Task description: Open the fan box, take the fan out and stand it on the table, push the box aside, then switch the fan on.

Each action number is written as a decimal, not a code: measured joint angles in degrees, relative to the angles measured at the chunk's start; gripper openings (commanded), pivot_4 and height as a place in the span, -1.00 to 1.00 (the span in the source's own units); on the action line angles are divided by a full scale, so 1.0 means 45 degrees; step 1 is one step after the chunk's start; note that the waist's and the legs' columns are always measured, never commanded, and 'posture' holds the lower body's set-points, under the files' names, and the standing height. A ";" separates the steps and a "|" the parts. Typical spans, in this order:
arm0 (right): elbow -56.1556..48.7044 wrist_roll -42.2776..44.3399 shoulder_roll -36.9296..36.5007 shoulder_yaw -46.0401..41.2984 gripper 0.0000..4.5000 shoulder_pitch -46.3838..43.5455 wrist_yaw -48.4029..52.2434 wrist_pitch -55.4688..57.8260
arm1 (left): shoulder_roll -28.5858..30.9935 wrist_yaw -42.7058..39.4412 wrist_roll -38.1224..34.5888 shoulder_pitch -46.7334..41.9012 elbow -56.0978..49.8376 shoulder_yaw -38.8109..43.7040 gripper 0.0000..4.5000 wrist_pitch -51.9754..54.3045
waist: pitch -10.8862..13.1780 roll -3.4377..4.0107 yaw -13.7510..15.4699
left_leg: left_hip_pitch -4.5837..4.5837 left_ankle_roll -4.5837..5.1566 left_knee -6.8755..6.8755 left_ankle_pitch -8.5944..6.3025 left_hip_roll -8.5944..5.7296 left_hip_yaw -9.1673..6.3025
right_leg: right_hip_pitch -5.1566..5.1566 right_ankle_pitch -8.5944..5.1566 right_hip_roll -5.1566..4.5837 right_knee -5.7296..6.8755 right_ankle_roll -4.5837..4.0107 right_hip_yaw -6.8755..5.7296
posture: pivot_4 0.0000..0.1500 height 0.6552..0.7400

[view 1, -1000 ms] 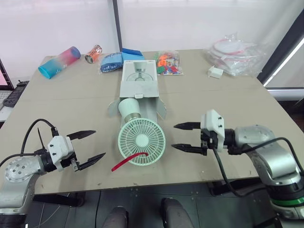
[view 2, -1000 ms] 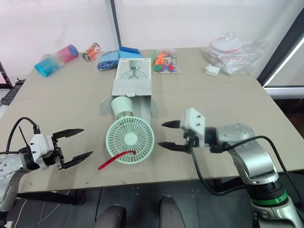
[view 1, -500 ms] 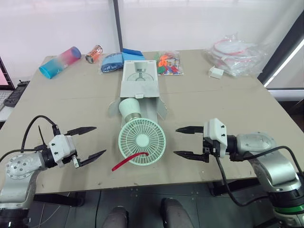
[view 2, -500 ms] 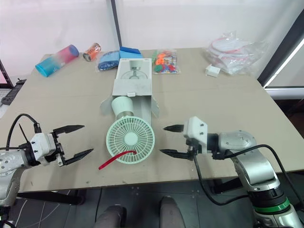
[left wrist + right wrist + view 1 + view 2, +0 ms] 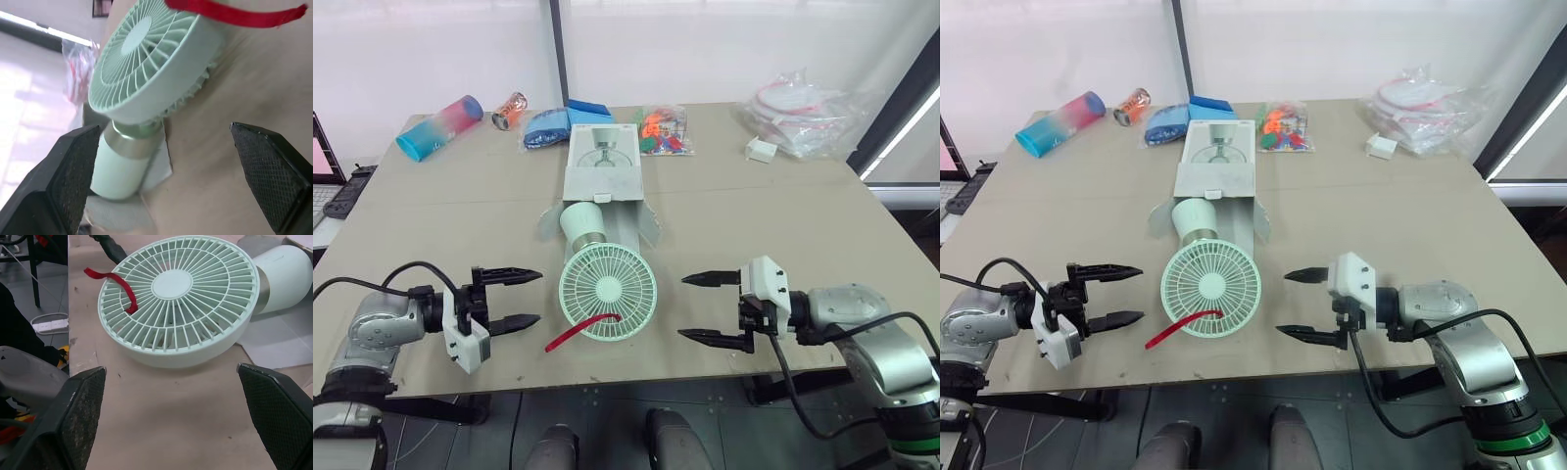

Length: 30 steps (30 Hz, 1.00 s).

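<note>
The pale green fan [image 5: 606, 291] lies on the table near the front edge, its round grille facing up and its white cylindrical base [image 5: 578, 222] resting on the flap of the open grey fan box [image 5: 600, 167] behind it. A red strap [image 5: 582, 329] curls off the grille's front. My left gripper [image 5: 520, 298] stands open just left of the fan, fingers pointing at it. On the fan's right, my right gripper [image 5: 710, 308] is open too, a short gap away. Both wrist views show the fan [image 5: 146, 63] [image 5: 178, 298] between the fingers, untouched.
At the table's back lie a pink and blue tumbler [image 5: 437, 126], a small can [image 5: 509, 109], blue packets [image 5: 551, 124], a bag of coloured bits [image 5: 664, 132], a white block [image 5: 759, 149] and clear plastic bags [image 5: 808, 108]. Bare tabletop [image 5: 783, 225] stretches either side of the box.
My left gripper has turned at the wrist and moved right, closer to the fan. My right gripper has drawn back slightly toward the front edge. Fan and box have not moved.
</note>
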 measured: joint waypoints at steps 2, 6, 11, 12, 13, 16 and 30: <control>-0.0005 -0.0085 0.0016 0.0001 0.95 0.0072 -0.0107 -0.0075 | -0.0001 0.0495 0.0669 -0.0305 0.0812 -0.0087 1.00 -0.1329 | -0.0001 0.0000 0.0003 | 0.0000 0.0000 0.0002 0.0000 0.0000 0.0000 | 0.0000 0.0002 0.0000 0.0000 0.0003 0.0000 | 1.00 1.00; -0.0006 -0.0157 0.0041 0.0014 0.95 0.0344 -0.0260 -0.0147 | -0.0391 0.1680 0.2510 -0.0549 0.1126 0.0540 1.00 -0.2023 | -0.0001 0.0000 0.0026 | -0.0005 0.0000 0.0015 0.0000 -0.0001 -0.0001 | 0.0008 0.0007 0.0000 0.0001 0.0012 0.0000 | 1.00 1.00; -0.0010 -0.0328 0.0065 0.0031 0.95 0.0348 -0.0437 -0.0169 | -0.1117 0.3361 0.5514 -0.1187 0.0941 0.1337 1.00 -0.2137 | -0.0002 -0.0001 0.0043 | -0.0004 0.0004 0.0048 -0.0002 -0.0003 0.0002 | 0.0029 0.0013 0.0001 0.0000 0.0026 -0.0001 | 1.00 1.00; -0.0010 -0.0345 0.0065 0.0032 0.95 0.0347 -0.0453 -0.0171 | -0.1208 0.3815 0.6158 -0.1238 0.0818 0.1434 1.00 -0.2136 | -0.0002 -0.0002 0.0043 | -0.0003 0.0005 0.0048 -0.0003 -0.0003 0.0001 | 0.0029 0.0013 0.0002 0.0001 0.0026 -0.0001 | 1.00 1.00; -0.0010 -0.0353 0.0065 0.0032 0.95 0.0347 -0.0462 -0.0172 | -0.1253 0.4120 0.6592 -0.1259 0.0664 0.1458 1.00 -0.2141 | -0.0003 -0.0001 0.0043 | -0.0003 0.0005 0.0048 -0.0003 -0.0003 0.0001 | 0.0029 0.0013 0.0001 0.0001 0.0026 -0.0001 | 1.00 1.00; -0.0011 -0.0441 0.0065 0.0038 0.95 0.0348 -0.0508 -0.0176 | -0.1556 0.5771 0.8659 -0.1378 -0.0088 0.1789 1.00 -0.2153 | -0.0003 -0.0002 0.0050 | -0.0008 0.0004 0.0055 -0.0003 -0.0003 0.0001 | 0.0031 0.0017 0.0001 0.0000 0.0033 -0.0001 | 1.00 1.00; -0.0109 -0.0415 0.0071 0.0036 0.95 0.0458 -0.0557 -0.0133 | -0.0628 1.6541 1.7449 -0.1591 -0.2509 -0.0657 1.00 0.1299 | -0.0003 -0.0004 0.0048 | -0.0008 0.0007 0.0068 -0.0008 -0.0003 0.0000 | 0.0041 0.0019 0.0001 0.0001 0.0047 -0.0001 | 1.00 1.00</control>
